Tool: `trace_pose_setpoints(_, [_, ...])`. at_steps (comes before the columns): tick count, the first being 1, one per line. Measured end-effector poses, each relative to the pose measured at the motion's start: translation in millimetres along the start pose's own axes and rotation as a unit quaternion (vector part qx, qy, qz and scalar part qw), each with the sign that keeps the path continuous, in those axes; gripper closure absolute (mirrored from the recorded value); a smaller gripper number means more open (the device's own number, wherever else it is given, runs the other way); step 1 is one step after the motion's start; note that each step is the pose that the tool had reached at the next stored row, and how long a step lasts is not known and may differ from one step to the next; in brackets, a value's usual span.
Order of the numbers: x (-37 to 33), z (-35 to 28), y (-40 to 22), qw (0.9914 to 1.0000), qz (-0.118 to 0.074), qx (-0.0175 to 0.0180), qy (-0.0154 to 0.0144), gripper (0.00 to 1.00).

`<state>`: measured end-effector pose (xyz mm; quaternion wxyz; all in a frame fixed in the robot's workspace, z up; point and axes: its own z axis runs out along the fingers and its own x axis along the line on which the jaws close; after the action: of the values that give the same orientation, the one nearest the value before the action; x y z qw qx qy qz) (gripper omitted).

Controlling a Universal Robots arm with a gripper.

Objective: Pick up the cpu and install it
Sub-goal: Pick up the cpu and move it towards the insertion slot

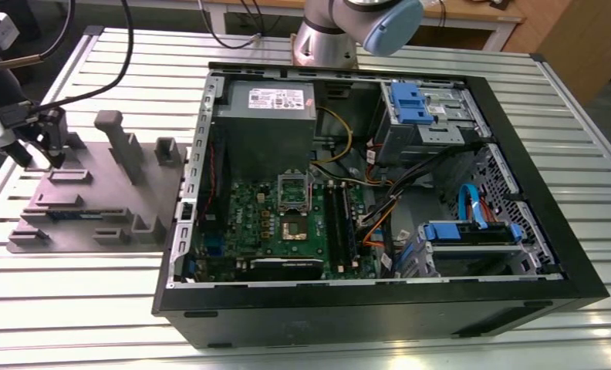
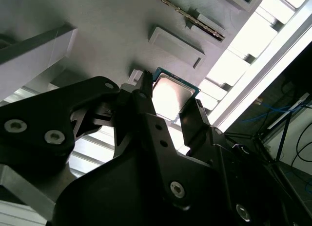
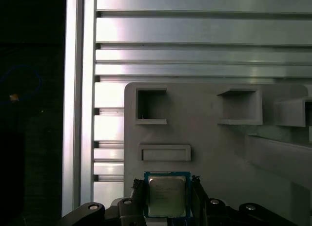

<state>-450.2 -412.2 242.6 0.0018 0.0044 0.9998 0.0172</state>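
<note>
First wrist view: end effector (image 3: 166, 183) narrow, clamped on cpu (image 3: 166, 197) edges, over grey fixture (image 3: 209, 148).

Cpu (image 3: 166, 196) (image 2: 173, 97): small thin square chip, pale silvery metal lid on a green board rimmed in blue-green. Lid side up, lying flat and square to the grey fixture (image 3: 209, 153). Sits close to one fixture edge, just beside a low oblong raised block (image 3: 165, 153).
</note>
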Motion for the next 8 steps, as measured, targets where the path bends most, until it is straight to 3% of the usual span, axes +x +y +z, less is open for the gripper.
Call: trace_pose_setpoints(8, [0.0, -3.1, 0.4, 1.0, 0.0, 0.0, 0.0001, 0.53])
